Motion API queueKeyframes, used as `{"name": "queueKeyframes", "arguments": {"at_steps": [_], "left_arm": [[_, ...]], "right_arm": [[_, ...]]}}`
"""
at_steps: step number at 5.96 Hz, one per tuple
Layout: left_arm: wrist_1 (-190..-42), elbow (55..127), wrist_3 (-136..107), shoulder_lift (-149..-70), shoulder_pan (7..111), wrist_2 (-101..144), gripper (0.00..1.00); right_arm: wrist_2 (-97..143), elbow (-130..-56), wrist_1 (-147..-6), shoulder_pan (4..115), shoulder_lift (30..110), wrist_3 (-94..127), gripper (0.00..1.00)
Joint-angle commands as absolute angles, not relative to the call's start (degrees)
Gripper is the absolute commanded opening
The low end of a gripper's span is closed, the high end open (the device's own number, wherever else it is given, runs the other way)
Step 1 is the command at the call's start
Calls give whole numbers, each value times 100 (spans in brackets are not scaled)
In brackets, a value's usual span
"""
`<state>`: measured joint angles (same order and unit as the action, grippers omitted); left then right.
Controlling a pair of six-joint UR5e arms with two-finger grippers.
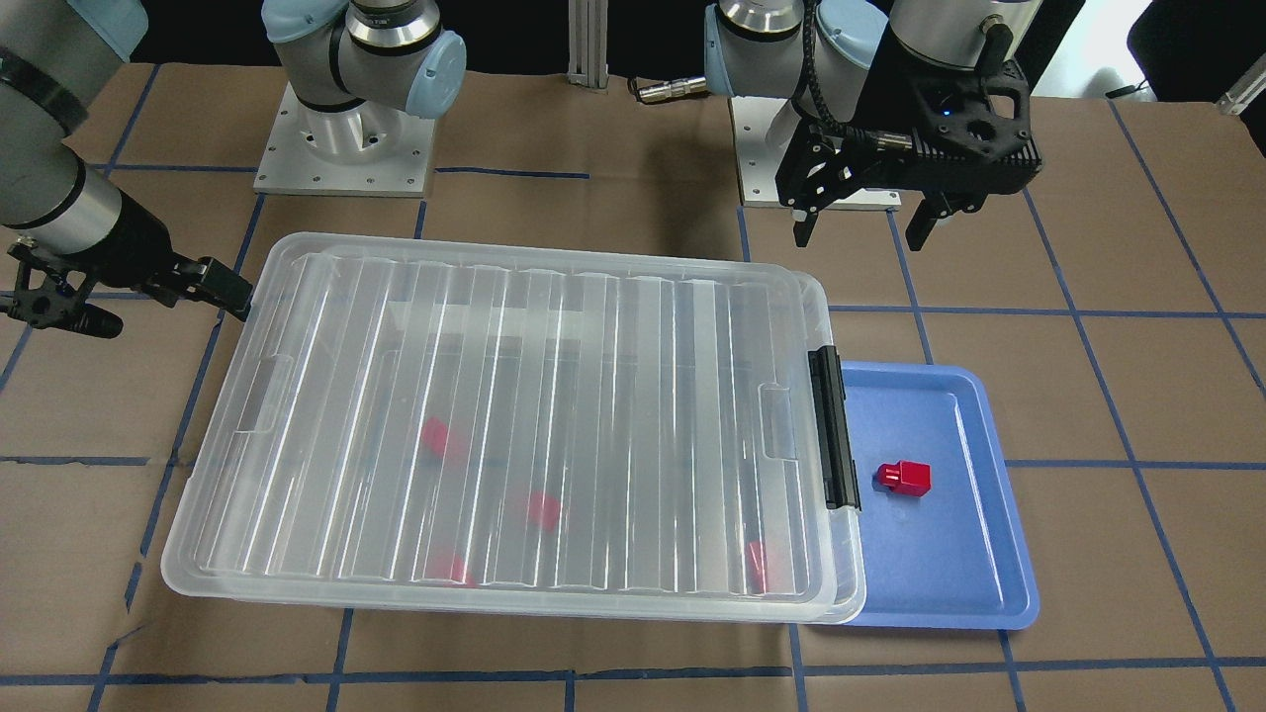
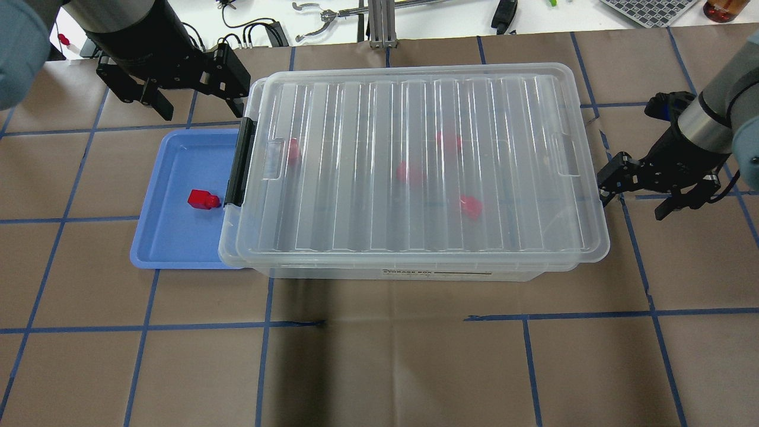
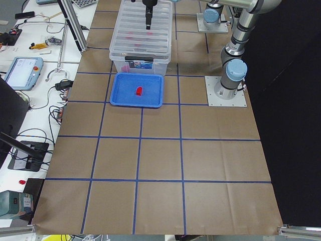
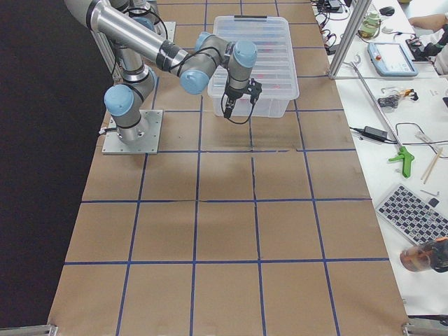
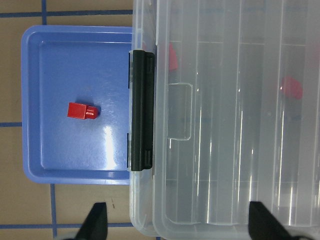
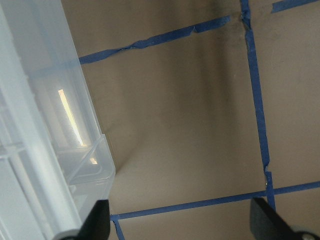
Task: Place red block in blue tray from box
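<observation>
One red block lies in the blue tray. The clear box stands beside the tray with its ribbed lid on. Its black latch bar overhangs the tray's rim. Several more red blocks show blurred through the lid. My left gripper is open and empty, above the far end of the tray and the latch corner. My right gripper is open and empty beside the box's other short end.
Both arm base plates sit at the robot side of the table. Brown paper with a blue tape grid covers the table. Benches with tools and cables run along the operators' side.
</observation>
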<state>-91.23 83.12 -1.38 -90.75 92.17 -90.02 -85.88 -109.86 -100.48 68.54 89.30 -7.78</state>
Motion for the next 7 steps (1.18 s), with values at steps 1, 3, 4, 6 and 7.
{"name": "queueKeyframes", "arguments": {"at_steps": [1, 3, 4, 6, 7], "left_arm": [[-9114, 8314, -123, -9079, 9202, -9000, 99], [-9062, 8306, -115, -9070, 9176, -9018, 99], [-9062, 8306, -123, -9070, 9176, -9018, 99], [-9053, 8306, -123, -9070, 9176, -9009, 99], [-9053, 8306, -123, -9070, 9176, -9009, 99]], "right_arm": [[-8561, -10986, -10046, 6873, 8930, -765, 100], [-8578, -10891, -10063, 6882, 8938, -799, 100], [-8587, -10516, -10029, 6899, 8956, -843, 100], [-8657, -9795, -9705, 7432, 8947, -748, 100], [-8657, -9365, -9251, 7740, 8939, -373, 100]]}}
